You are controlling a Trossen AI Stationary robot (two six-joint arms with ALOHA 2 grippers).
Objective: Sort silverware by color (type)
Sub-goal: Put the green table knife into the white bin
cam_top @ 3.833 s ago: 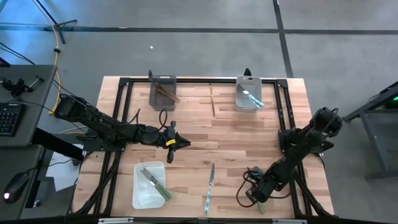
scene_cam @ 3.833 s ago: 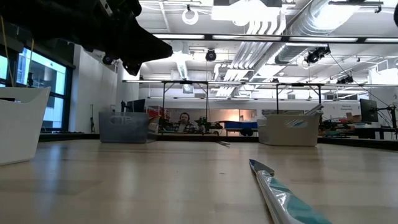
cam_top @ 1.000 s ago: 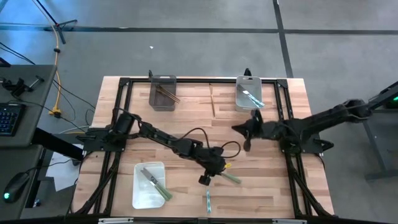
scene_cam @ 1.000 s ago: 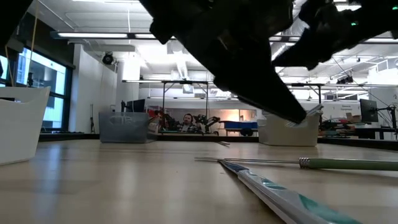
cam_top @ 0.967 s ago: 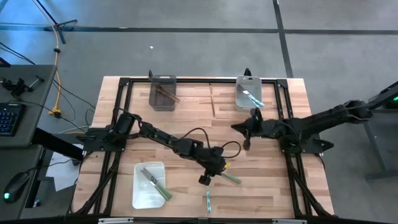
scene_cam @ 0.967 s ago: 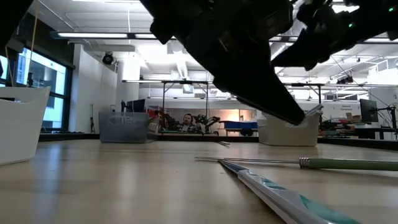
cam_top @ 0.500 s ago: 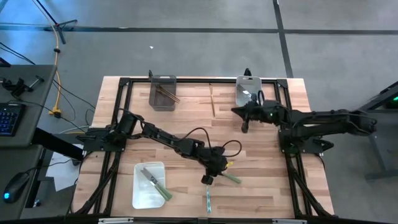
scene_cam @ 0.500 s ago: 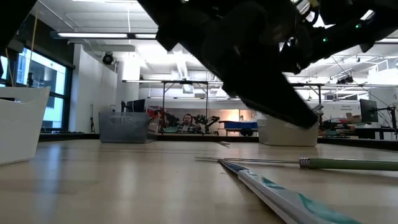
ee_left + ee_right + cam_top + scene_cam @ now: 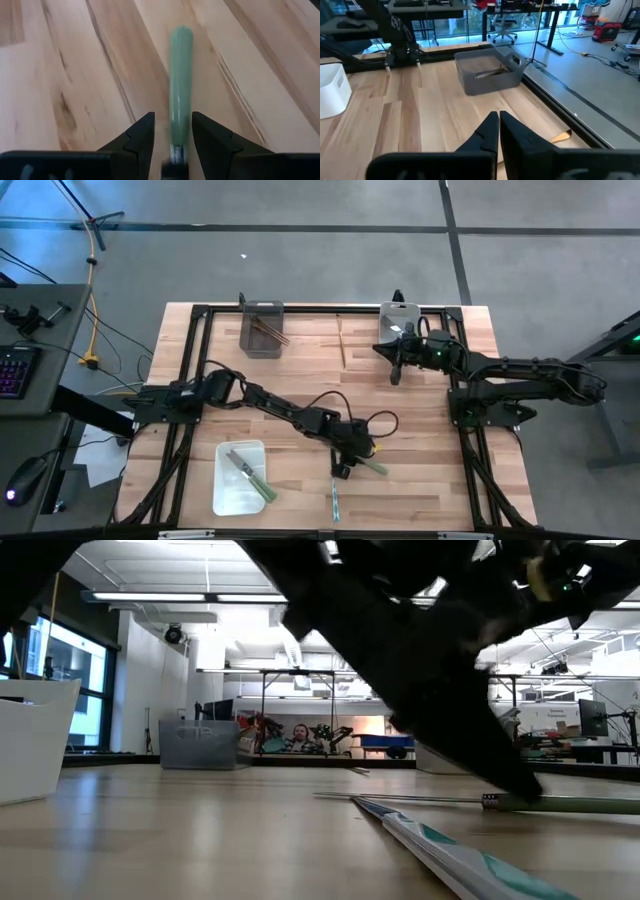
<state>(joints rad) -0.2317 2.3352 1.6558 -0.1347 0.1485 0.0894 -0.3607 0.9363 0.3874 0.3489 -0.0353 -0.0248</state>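
Note:
A green-handled utensil (image 9: pixel 372 466) lies flat on the wood, near the middle of the table. My left gripper (image 9: pixel 173 137) is low over it and open. Its fingers stand on either side of the green handle (image 9: pixel 180 85), close to where the handle meets the metal; I cannot tell whether they touch it. A pale-teal utensil (image 9: pixel 334 502) lies near the front edge and shows close up in the low view (image 9: pixel 450 850). My right gripper (image 9: pixel 393 370) hangs shut, with nothing in it, beside the far right bin (image 9: pixel 398 328).
A white bin (image 9: pixel 240 478) at the near left holds a green-handled knife. The grey bin (image 9: pixel 262 328) at the far left holds brown sticks and also shows in the right wrist view (image 9: pixel 490 72). One brown stick (image 9: pixel 341 340) lies on the table between the far bins.
My left gripper has come down and a little toward the near right, onto the green-handled utensil, which was not lying there before. My right gripper, now shut, has swung toward the far edge, up beside the far right bin.

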